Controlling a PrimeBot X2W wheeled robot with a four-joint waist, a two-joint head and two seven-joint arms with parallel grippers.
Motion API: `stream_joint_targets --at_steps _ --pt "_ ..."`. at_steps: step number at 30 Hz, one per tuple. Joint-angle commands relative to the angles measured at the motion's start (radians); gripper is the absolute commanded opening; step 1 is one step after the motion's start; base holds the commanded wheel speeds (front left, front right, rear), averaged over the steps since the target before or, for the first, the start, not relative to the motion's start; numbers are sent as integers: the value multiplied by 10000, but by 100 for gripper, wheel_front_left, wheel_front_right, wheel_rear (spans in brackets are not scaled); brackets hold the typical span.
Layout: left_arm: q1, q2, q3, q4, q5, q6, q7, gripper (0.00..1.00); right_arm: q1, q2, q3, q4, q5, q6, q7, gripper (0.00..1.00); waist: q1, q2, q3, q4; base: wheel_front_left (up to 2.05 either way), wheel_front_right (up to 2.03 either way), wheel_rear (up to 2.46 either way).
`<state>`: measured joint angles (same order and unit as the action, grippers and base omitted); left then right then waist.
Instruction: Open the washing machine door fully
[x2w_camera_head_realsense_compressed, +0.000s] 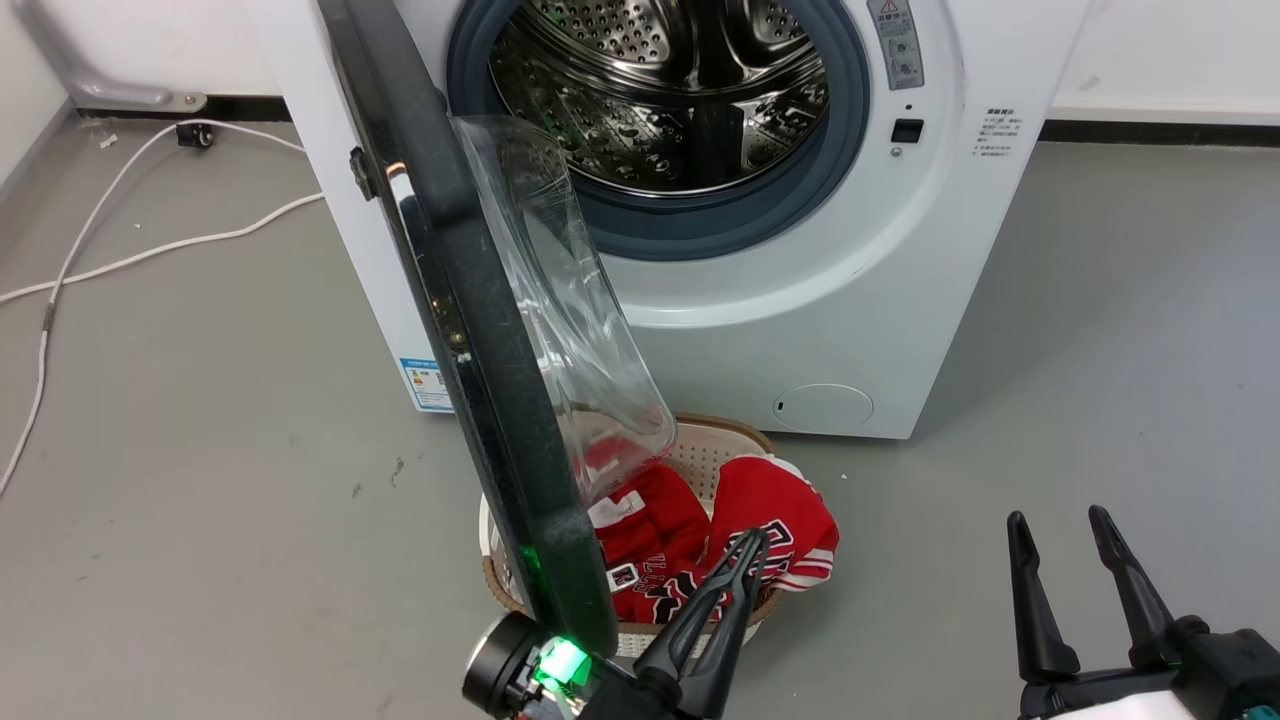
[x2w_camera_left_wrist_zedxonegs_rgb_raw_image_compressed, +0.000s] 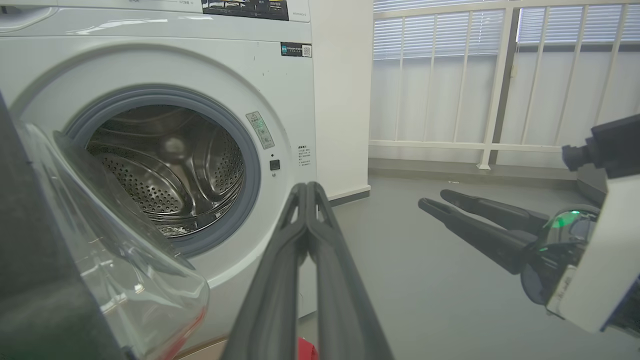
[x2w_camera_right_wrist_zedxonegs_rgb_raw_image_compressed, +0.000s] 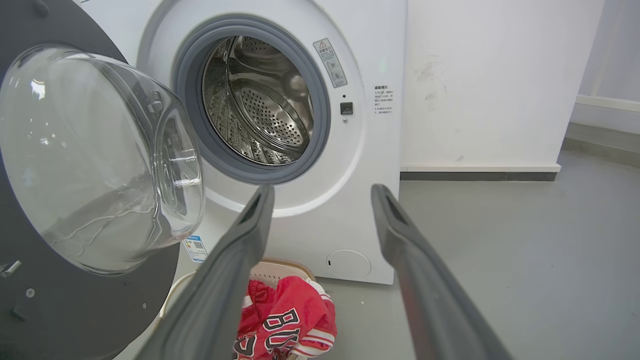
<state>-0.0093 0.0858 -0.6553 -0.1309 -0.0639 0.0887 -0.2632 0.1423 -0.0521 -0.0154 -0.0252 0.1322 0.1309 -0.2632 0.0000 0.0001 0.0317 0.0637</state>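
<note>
- Washing machine (x2w_camera_head_realsense_compressed: 800, 300): a white boxy front-loader standing on a grey floor (x2w_camera_head_realsense_compressed: 200, 450) against the wall. Its perforated steel drum (x2w_camera_head_realsense_compressed: 660, 90) is exposed, ringed by a grey rubber gasket (x2w_camera_head_realsense_compressed: 700, 225). A blue label sticker (x2w_camera_head_realsense_compressed: 425, 385) and a round cap (x2w_camera_head_realsense_compressed: 825, 407) sit low on the front.
- Washing machine door (x2w_camera_head_realsense_compressed: 470, 330): a large round glossy black disc, hinged on the machine's left and swung well out from the front. The head view shows it nearly edge-on. Its bulging clear glass bowl (x2w_camera_head_realsense_compressed: 560, 330) faces the robot's right.
- The door's lower rim hangs over a cream perforated laundry basket (x2w_camera_head_realsense_compressed: 715, 450), which sits on the floor just in front of the machine. A red jersey with white-edged black lettering (x2w_camera_head_realsense_compressed: 770, 510) spills over the basket's edge.
- Left gripper (x2w_camera_head_realsense_compressed: 752, 545): the two long dark fingers are pressed together with nothing between them. It is low, above the basket, on the glass side of the door near the lower rim, and the fingers look clear of the door.
- Right gripper (x2w_camera_head_realsense_compressed: 1058, 520): fingers spread wide and empty, over bare floor, well apart from the door and the machine.
- A white cable (x2w_camera_head_realsense_compressed: 120, 200) trails across the floor left of the machine.
</note>
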Motion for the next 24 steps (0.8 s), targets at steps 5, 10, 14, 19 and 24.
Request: stream_joint_targets --at_steps 5,10,14,19,24 --pt "75 -5 426 345 -107 -13 -23 0 -245 35 -22 22 -68 -2 -21 100 0 -1 147 42 0 0 0" --pt "-1 -79 812 832 -182 -111 -23 0 -399 35 -3 51 -107 -2 -21 100 0 -1 293 78 0 0 0" --pt "-11 -136 1052 1199 -245 -211 -23 0 -414 35 8 78 -122 -2 -21 100 0 -1 370 126 0 0 0" --pt "139 -186 1285 1530 -241 -319 -23 0 -383 35 -1 98 -97 -2 -21 100 0 -1 382 215 0 0 0" --pt "249 -240 1439 1702 -213 -389 -23 0 -319 35 5 115 -42 -2 -21 100 0 -1 374 445 0 0 0"
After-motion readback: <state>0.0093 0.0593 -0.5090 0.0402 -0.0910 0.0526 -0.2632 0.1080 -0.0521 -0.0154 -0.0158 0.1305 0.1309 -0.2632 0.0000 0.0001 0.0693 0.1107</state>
